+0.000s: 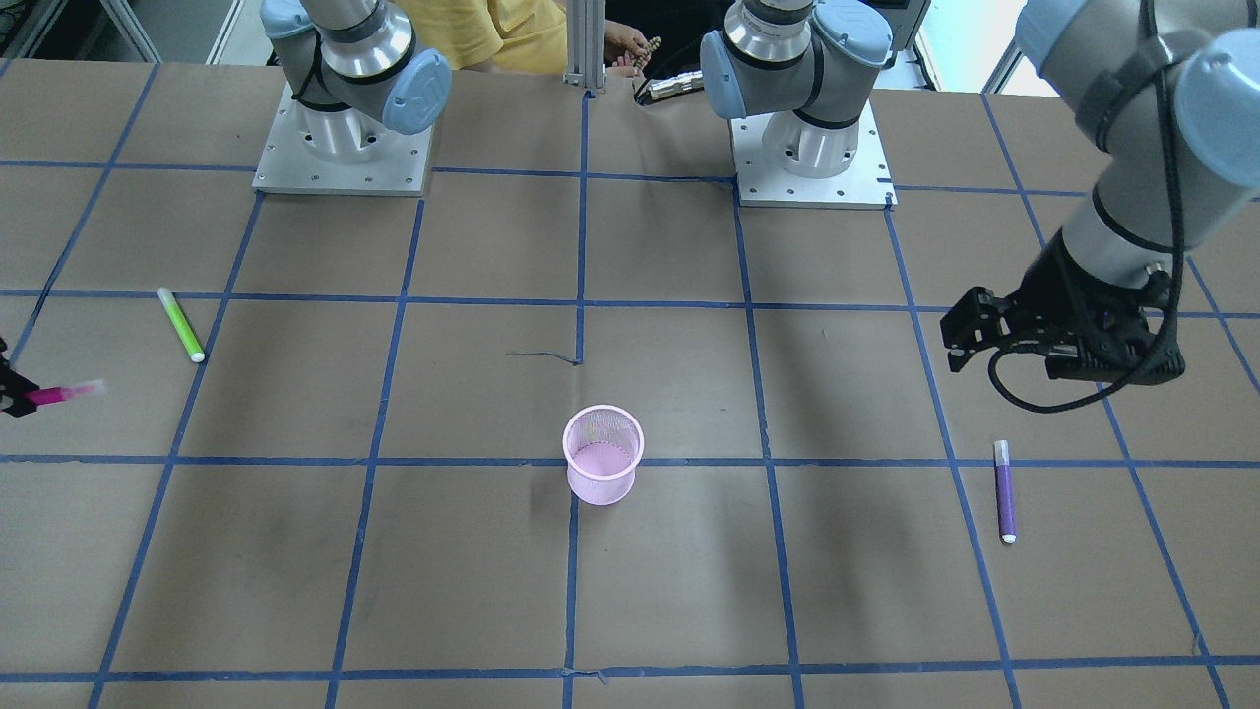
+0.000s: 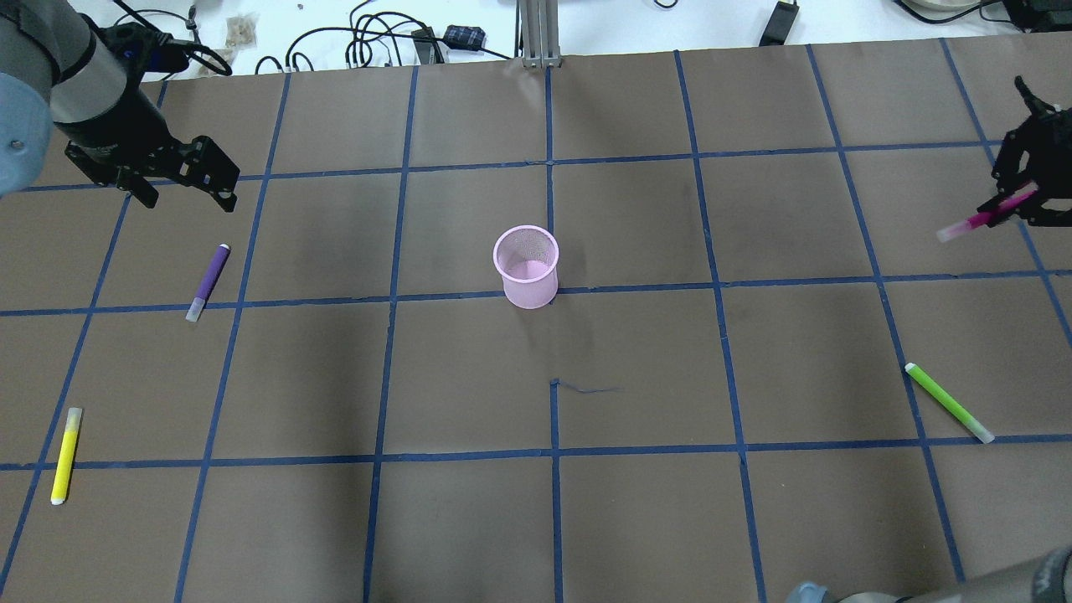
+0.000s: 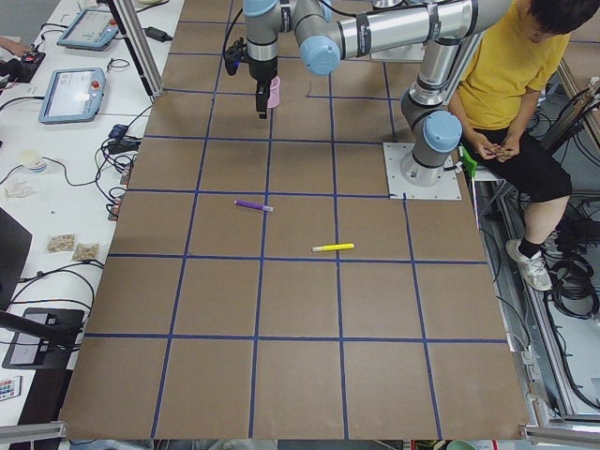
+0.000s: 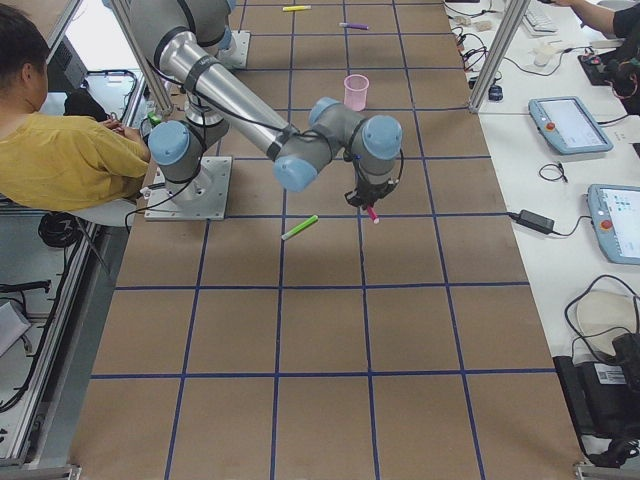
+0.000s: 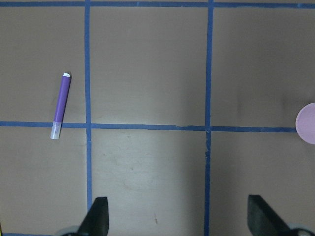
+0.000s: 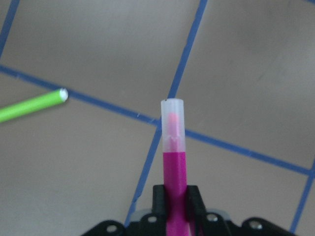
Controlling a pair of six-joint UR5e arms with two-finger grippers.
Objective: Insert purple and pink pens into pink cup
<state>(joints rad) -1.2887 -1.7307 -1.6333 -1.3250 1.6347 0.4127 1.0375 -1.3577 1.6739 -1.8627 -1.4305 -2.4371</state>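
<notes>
The pink mesh cup (image 2: 526, 266) stands upright near the table's middle, also in the front view (image 1: 602, 455). The purple pen (image 2: 208, 281) lies flat on the table on my left side and shows in the left wrist view (image 5: 60, 105). My left gripper (image 2: 188, 194) hovers open and empty just beyond the purple pen; its fingers (image 5: 98, 219) are wide apart. My right gripper (image 2: 1017, 203) is shut on the pink pen (image 2: 980, 219), held above the table at the far right, well away from the cup. The pen's clear cap sticks out ahead of the fingers (image 6: 173, 147).
A green pen (image 2: 949, 402) lies on the right side, nearer the robot than my right gripper. A yellow pen (image 2: 65, 455) lies at the near left. Cables and small items line the far table edge. A person in yellow (image 4: 60, 150) sits behind the robot bases.
</notes>
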